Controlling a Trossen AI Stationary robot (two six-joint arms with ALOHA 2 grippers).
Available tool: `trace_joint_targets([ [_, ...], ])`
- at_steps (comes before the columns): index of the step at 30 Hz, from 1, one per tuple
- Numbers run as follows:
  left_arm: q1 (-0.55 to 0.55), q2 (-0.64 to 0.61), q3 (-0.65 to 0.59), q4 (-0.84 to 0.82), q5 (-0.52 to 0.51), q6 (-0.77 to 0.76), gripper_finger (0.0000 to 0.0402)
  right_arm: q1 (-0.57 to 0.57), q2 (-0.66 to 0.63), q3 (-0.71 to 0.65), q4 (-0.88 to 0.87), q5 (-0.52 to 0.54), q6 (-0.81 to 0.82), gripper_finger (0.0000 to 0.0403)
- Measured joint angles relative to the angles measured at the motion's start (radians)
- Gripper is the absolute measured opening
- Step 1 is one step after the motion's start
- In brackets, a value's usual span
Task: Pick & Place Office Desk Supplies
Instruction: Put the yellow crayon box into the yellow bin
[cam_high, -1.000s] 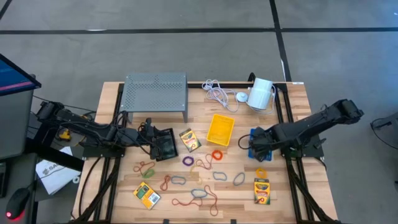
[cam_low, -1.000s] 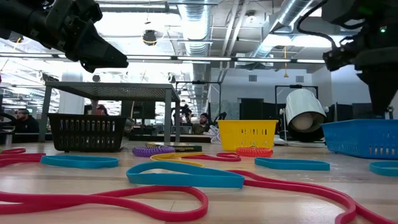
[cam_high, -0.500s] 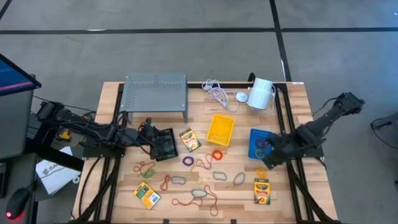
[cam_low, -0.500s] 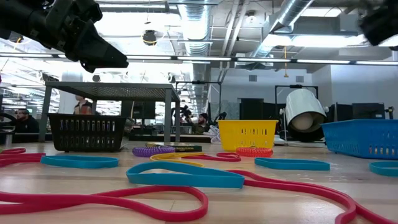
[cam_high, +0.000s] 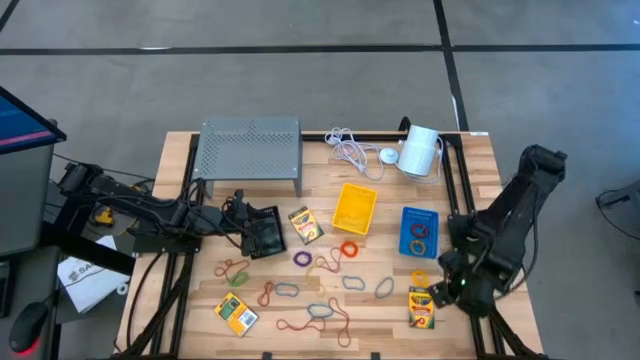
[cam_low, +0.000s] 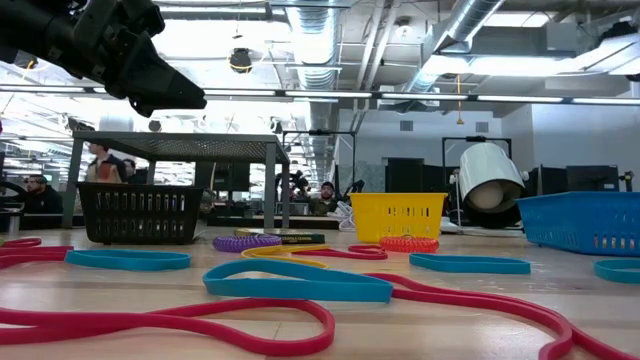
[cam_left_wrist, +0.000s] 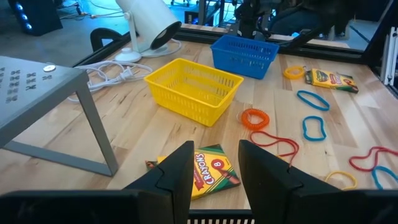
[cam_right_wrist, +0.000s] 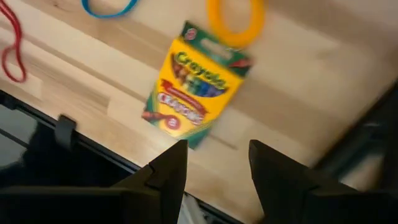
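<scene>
Several coloured rubber bands (cam_high: 320, 290) lie loose on the wooden table. Three crayon boxes lie flat: one (cam_high: 303, 224) beside the yellow bin (cam_high: 355, 207), one (cam_high: 236, 314) near left, one (cam_high: 422, 307) near right. The blue bin (cam_high: 418, 232) holds a few bands. My left gripper (cam_high: 258, 226) hangs open over the black bin (cam_high: 270, 240), nothing between its fingers (cam_left_wrist: 183, 165). My right gripper (cam_high: 448, 285) is open above the table's near right corner, pointing steeply down beside the near-right crayon box (cam_right_wrist: 193, 87) and a yellow band (cam_right_wrist: 233, 25).
A grey perforated stand (cam_high: 250, 150) stands at the far left. A white cable (cam_high: 350, 150) and a white cylinder (cam_high: 420, 152) lie at the far edge. Black frame rails (cam_high: 455, 190) run along the table's right side. People show in the room behind (cam_low: 100, 160).
My right gripper has swung from over the blue bin toward the table's near edge, rolling and tipping further down, and now hangs by the near-right crayon box. A few bands show in the blue bin where it was.
</scene>
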Motion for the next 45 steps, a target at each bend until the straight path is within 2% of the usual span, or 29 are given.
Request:
trace_joint_targets([
  [6,0.0,0.0,0.0,0.0,0.0,0.0,0.0123,-0.023,0.144,0.0,0.17,0.044,0.01,0.0166],
  [14,0.0,0.0,0.0,0.0,0.0,0.004,0.0123,-0.041,0.229,0.0,0.359,0.197,-0.03,0.0166],
  [31,0.0,0.0,0.0,0.005,0.0,-0.001,0.0123,-0.04,0.233,0.0,0.361,0.239,-0.114,0.0128],
  [42,0.0,0.0,0.0,0.004,0.0,0.001,0.0123,-0.037,0.233,0.0,0.369,0.238,-0.205,0.0156],
  [45,0.0,0.0,0.0,0.004,0.0,0.002,0.0123,-0.037,0.233,0.0,0.373,0.203,-0.217,0.0162],
])
